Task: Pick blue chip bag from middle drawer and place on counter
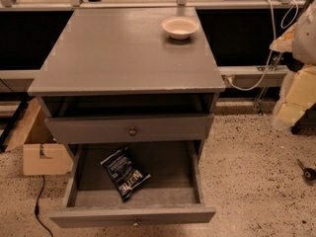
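Note:
The blue chip bag (125, 173) lies flat in the middle drawer (133, 215), which is pulled wide open. The bag is dark navy with white lettering and sits left of centre on the drawer floor, turned diagonally. The alike grey drawer (129, 129) above it is pulled out a little and has a round knob. The counter (118, 53) is the grey top slab of the cabinet, with pale chips along its front edge. My gripper is in view as a blurred white and cream bulk (299, 78) at the right edge.
A small white bowl (179, 27) sits on the counter at the back right. A cardboard box (39, 144) stands on the floor left of the cabinet. A black cable (38, 211) runs on the speckled floor. White cables (269, 58) hang at the right.

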`<act>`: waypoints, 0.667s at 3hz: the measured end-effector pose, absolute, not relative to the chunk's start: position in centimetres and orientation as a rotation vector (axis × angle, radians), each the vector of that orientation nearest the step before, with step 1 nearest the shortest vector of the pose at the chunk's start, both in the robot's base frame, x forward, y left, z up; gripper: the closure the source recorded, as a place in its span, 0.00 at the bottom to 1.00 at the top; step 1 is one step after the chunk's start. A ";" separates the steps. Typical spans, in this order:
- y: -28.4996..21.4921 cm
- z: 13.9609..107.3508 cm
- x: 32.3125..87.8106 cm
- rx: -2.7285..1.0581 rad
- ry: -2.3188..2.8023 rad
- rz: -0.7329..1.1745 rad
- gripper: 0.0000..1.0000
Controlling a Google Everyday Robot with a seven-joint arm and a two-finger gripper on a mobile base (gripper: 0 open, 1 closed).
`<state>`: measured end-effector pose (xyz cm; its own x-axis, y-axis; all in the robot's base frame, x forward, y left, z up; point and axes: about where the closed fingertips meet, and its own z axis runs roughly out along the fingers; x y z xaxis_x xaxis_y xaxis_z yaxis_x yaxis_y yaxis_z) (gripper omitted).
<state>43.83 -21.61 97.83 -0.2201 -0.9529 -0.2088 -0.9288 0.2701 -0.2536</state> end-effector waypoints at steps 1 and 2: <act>-21.6 97.8 43.8 -1.720 2.226 -0.105 0.00; -21.0 97.1 44.1 -1.716 2.221 -0.088 0.00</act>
<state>44.11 -20.95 97.13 -0.2184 -0.9504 -0.2213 -0.9298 0.2715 -0.2484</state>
